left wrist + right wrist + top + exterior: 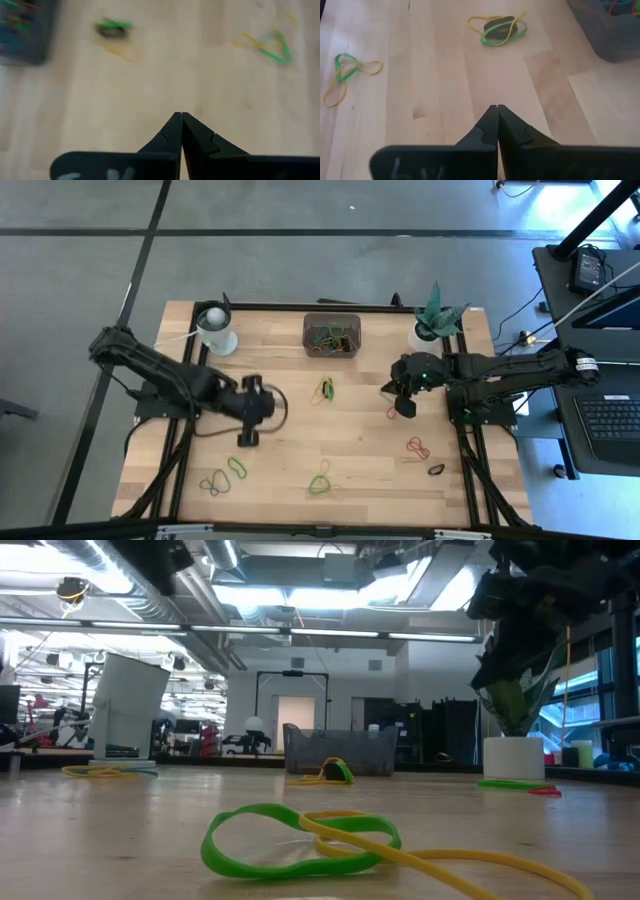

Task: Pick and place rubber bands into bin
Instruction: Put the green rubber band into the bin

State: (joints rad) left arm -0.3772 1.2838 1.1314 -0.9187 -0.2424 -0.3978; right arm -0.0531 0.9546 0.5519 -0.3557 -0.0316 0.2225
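— So, where do things stand?

— Some rubber bands already lie in the bin (pixel 331 333) at the far edge of the worktop (pixel 300 450); the rest are scattered loose; a green-and-yellow tangle (pixel 326 390) near the middle, green ones (pixel 225 475) at the near left, red ones (pixel 418 447) and a black one (pixel 436 470) at the near right.

— And the arms?

— Left gripper (pixel 247 437) hovers left of centre, right gripper (pixel 405 408) right of centre; both pairs of fingers are pressed together and carry nothing.

— What could go wrong?

— Fingers that stay pressed together would only shove a band along the smooth pale wood; thin, limp loops lie flat, so a grasp may slip off or lift two knotted bands at once; springy rubber could also snag on the bin's translucent dark wall and flop outside.
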